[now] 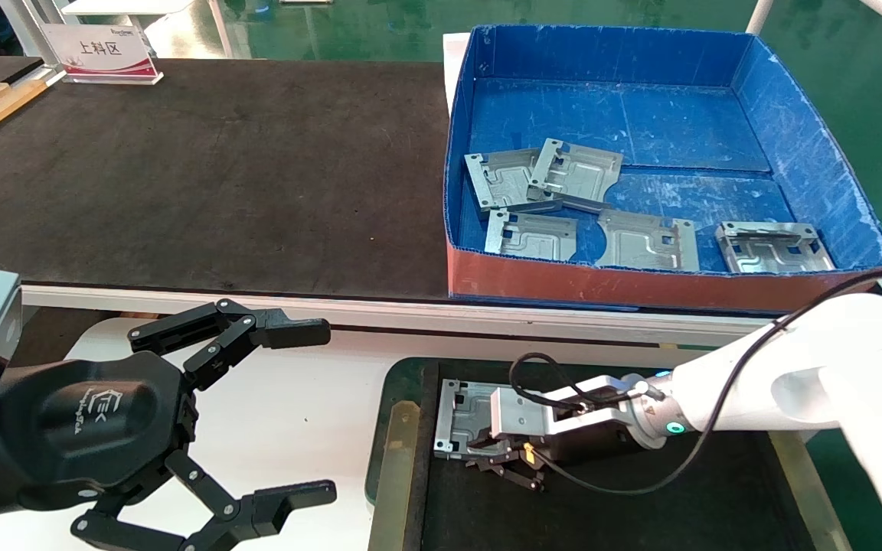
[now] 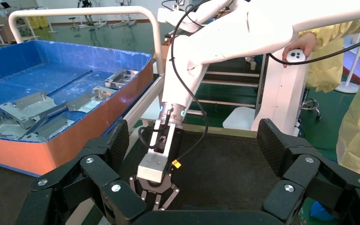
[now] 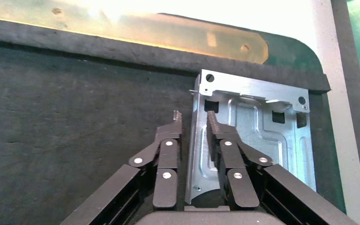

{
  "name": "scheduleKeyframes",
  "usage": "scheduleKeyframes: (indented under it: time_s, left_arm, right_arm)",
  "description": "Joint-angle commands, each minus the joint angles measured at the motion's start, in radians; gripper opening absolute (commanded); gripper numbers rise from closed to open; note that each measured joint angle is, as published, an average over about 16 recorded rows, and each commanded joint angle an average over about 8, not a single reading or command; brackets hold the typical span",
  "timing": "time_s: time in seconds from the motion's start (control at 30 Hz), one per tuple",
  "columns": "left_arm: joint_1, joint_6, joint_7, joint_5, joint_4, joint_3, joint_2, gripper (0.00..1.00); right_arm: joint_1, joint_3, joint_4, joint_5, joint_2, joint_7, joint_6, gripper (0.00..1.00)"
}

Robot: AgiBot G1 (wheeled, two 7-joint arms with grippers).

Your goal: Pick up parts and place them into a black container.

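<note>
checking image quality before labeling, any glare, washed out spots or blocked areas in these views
Right wrist view: strong glare washes out the brass rim of the black container, and the part at the right gripper shines but reads clearly. Left wrist view: the left gripper fills the lower frame, blocking much of the scene. Head view: even light, faint sheen on the blue box.

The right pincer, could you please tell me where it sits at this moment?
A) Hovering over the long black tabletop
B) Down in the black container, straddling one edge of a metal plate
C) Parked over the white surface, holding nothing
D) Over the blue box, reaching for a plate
B: the right pincer is low in the black container, with one finger on each side of the metal plate's bent edge.
</note>
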Motion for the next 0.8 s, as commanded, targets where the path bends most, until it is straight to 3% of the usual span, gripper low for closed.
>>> scheduleKeyframes:
  time_s: [0.03,0.53,0.8]
  left_arm:
    - [0.0,0.0,0.0,0.0,0.0,0.0,0.0,1.0]
    - [0.0,0.0,0.0,0.0,0.0,0.0,0.0,1.0]
    - [0.0,0.0,0.0,0.0,0.0,0.0,0.0,1.0]
  right_arm:
    - [0.003,0.001,0.001,0.002,0.002,-0.002,-0.007,1.0]
    - [0.059,0.008,0.036,0.014,0.056,-0.077,-0.185,1.0]
    - [0.082,0.017,0.102,0.066,0.1,-0.045,-0.279,1.0]
